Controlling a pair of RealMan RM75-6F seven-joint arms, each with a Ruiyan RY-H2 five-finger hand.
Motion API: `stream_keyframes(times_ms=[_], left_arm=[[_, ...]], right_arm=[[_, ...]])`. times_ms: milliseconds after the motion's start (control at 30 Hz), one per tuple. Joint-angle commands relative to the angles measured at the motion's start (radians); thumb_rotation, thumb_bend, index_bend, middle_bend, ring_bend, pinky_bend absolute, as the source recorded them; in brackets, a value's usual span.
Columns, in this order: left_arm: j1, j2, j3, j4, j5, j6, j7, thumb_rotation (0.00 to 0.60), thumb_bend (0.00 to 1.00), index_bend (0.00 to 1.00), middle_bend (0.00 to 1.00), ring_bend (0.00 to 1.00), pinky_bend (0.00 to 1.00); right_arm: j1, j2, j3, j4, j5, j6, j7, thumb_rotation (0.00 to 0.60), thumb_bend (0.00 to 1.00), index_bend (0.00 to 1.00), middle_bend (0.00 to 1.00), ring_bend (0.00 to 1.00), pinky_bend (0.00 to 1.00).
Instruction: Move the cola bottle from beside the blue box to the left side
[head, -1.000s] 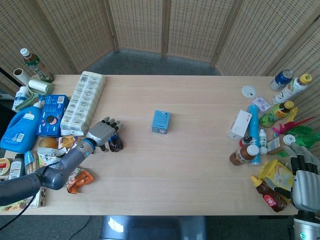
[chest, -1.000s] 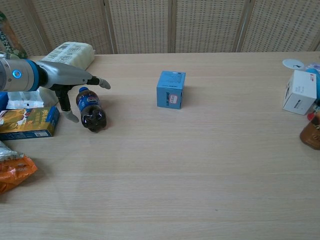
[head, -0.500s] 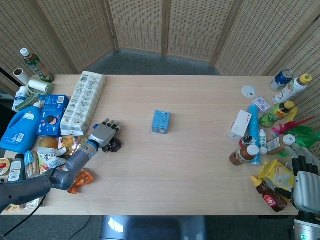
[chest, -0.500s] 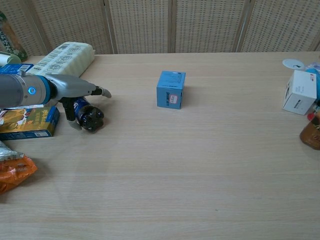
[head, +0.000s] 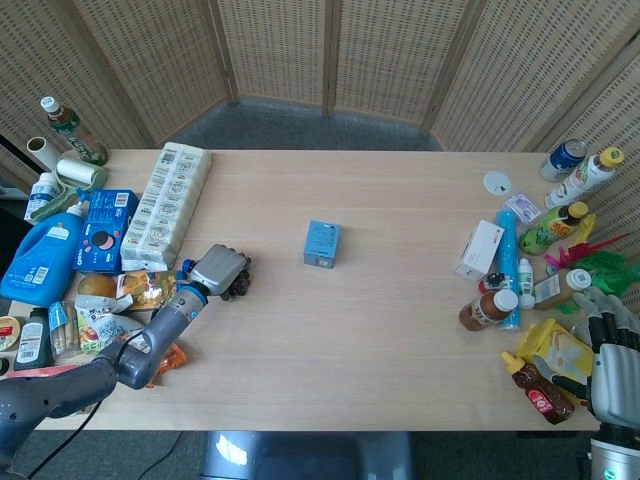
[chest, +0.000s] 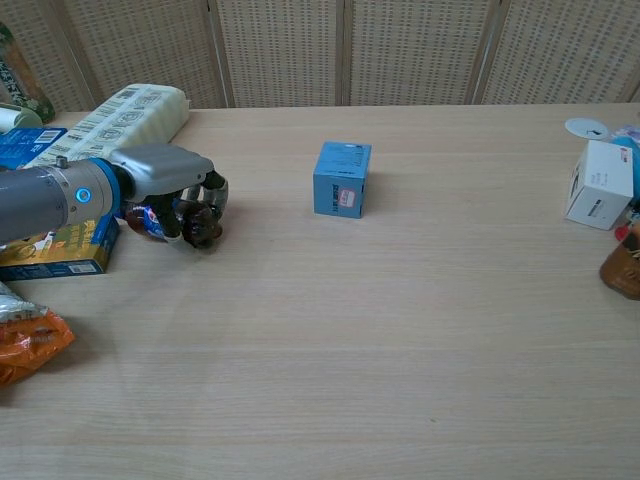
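Cola bottle (chest: 190, 222): it lies on its side on the table's left part, well apart from the blue box, with your left hand wrapped over it; only its dark end and a strip of label show.
Left hand (chest: 172, 188): your fingers (chest: 214, 190) are curled down over the bottle and clamped on it, the back of the hand facing up; from the head view the hand (head: 219, 270) hides most of the bottle (head: 238, 287).
Blue box (chest: 342, 179): it stands upright near the middle of the table, alone, to the right of your left hand.
Table (head: 360, 340): pale wood grain, a wide bare stretch in the centre and front, clutter along both short ends.
Left clutter: a long white packet (head: 167, 205) lies just behind your hand; a blue detergent jug (head: 42, 250), a dark blue carton (head: 105, 231) and snack bags sit beyond it; an orange packet (chest: 28, 345) lies near the front edge.
Right clutter: a white box (head: 481, 248), a tall light-blue tube (head: 508, 262), a brown bottle (head: 487, 309) and several drink bottles crowd the far end.
Right hand (head: 607, 362): it sits at the table's right front corner, beside a yellow bag (head: 555, 347); its fingers are spread open.
Room: woven wicker screens (head: 330, 50) stand behind the table, with grey floor between them and the table's back edge.
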Motion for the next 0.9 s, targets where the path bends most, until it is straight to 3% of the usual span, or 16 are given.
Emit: stream_keyframes(times_ms=[33,133,267,600,900], left_arm=[[0.019,-0.021,-0.009,0.031,0.033,0.045,-0.047,0.600,0.22,0.83,0.84,0.89,0.74],[0.026,-0.016,-0.022,0.041,0.051,0.064,-0.084,0.600,0.22,0.88,0.89,0.94,0.79],[0.039,0.029,-0.046,-0.008,0.060,0.091,-0.128,0.600,0.22,0.88,0.89,0.94,0.80],[0.088,0.309,-0.171,-0.398,-0.018,0.196,-0.094,0.600,0.22,0.86,0.87,0.93,0.79],[0.118,0.467,-0.317,-0.674,-0.142,0.313,-0.050,0.600,0.22,0.86,0.86,0.92,0.78]], right_arm=[[0.002,-0.001,0.002,0.001,0.002,-0.004,0.002,0.598,0.11,0.14,0.00,0.00,0.00],[0.006,-0.006,0.005,0.005,0.005,-0.010,0.007,0.597,0.11,0.14,0.00,0.00,0.00],[0.013,-0.015,0.007,0.016,0.010,-0.024,0.016,0.596,0.12,0.14,0.00,0.00,0.00],[0.050,-0.056,-0.003,0.078,0.005,-0.094,0.052,0.595,0.12,0.15,0.00,0.00,0.00],[0.071,-0.094,-0.014,0.152,-0.023,-0.121,0.121,0.598,0.11,0.14,0.00,0.00,0.00]])
